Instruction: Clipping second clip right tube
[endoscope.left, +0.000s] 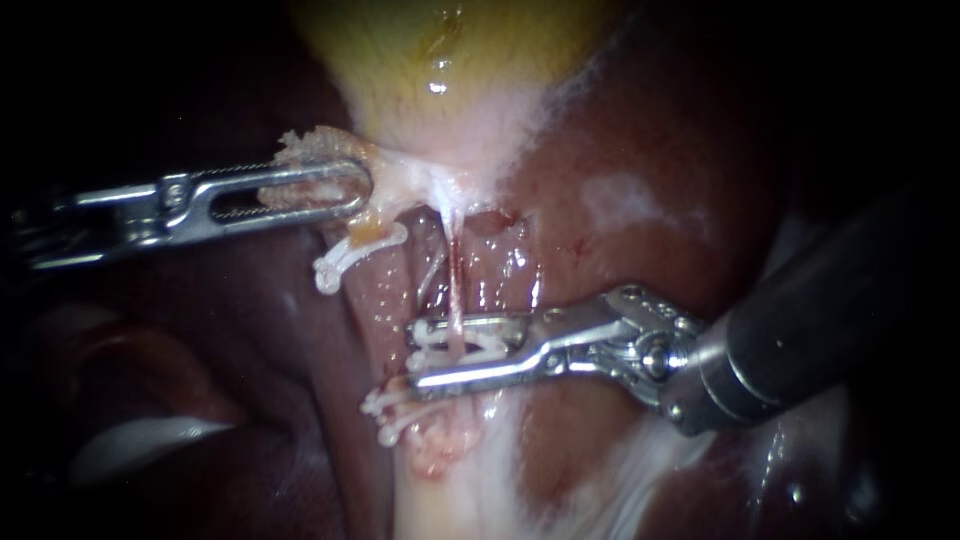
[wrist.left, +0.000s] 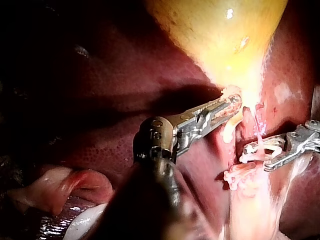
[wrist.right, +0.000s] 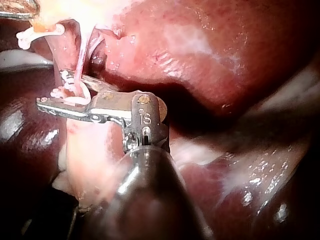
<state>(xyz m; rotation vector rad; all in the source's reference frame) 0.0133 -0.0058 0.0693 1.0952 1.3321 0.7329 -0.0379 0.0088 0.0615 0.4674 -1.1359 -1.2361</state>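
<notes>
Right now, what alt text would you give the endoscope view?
The right instrument holds a white clip in its jaws, straddling a thin pale tube over the liver. Other clips sit nearby, one upper left, others bunched below. The left instrument grips tissue under the yellow gallbladder.

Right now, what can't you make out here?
Endoscope view: whether the clip in the right instrument fully rings the tube; metal and glare hide it.
Endoscope view: left instrument's shaft, lost in darkness.
Right wrist view: left instrument, cut off by the edge.
</notes>
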